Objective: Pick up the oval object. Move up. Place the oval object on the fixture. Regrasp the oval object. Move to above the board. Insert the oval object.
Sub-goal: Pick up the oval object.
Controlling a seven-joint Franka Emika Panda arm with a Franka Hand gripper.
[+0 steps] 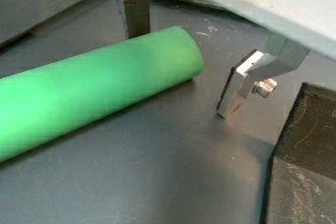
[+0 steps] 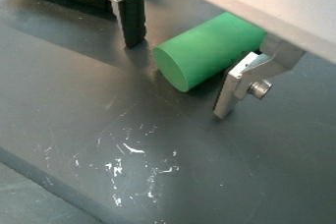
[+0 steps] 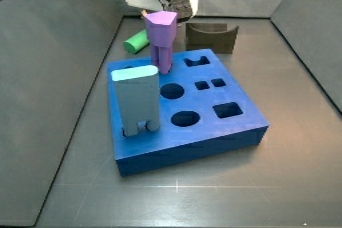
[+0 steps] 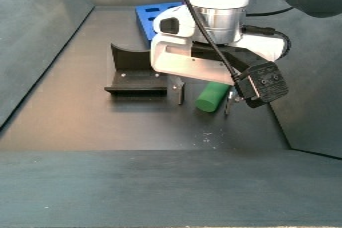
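- Blue board (image 3: 187,112) w/ purple peg (image 3: 162,38) & light-blue peg (image 3: 135,97) standing in it.
- Fixture (image 4: 136,75) just beside my gripper.
- Green oval object (image 1: 92,85) flat on floor, betw. my fingers (image 1: 239,83).
- My gripper (image 2: 178,56) low, spread wide, not pinching.

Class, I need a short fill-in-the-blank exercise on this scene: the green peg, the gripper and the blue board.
1. The oval object lies on its ____ on the floor.
2. The gripper has its fingers on either side of the peg, jaws ____.
3. The purple peg stands in the ____.
4. The fixture holds ____ peg.

Missing words: side; open; board; no
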